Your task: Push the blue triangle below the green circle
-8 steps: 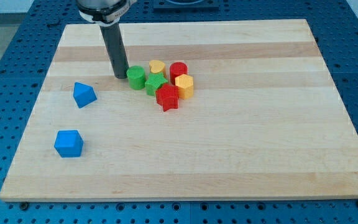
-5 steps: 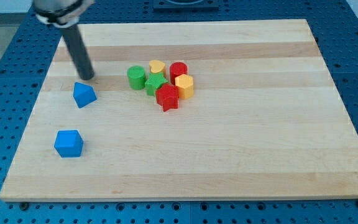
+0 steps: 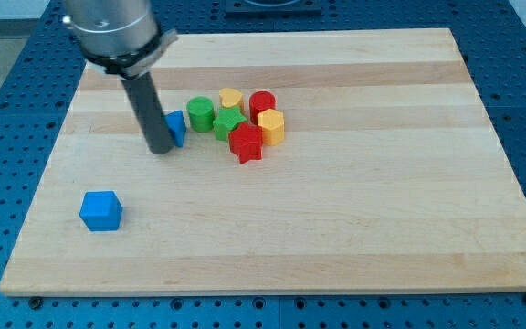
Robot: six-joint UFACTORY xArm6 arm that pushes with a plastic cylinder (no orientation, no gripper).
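The blue triangle (image 3: pixel 177 127) lies left of the green circle (image 3: pixel 200 114), slightly lower, with a small gap between them. The rod partly hides the triangle's left side. My tip (image 3: pixel 161 149) rests on the board touching the triangle's left edge. The green circle stands at the left end of a tight cluster of blocks near the board's upper middle.
The cluster holds a yellow heart (image 3: pixel 231 97), a red cylinder (image 3: pixel 262 102), a green star (image 3: pixel 227 123), a yellow hexagon (image 3: pixel 271 126) and a red star (image 3: pixel 246 143). A blue cube (image 3: pixel 100 210) sits at the lower left. The wooden board (image 3: pixel 354 201) ends on all sides.
My tip swung from beside the green circle to the left, then came back right behind the blue triangle. The triangle slid right and up, towards the green circle.
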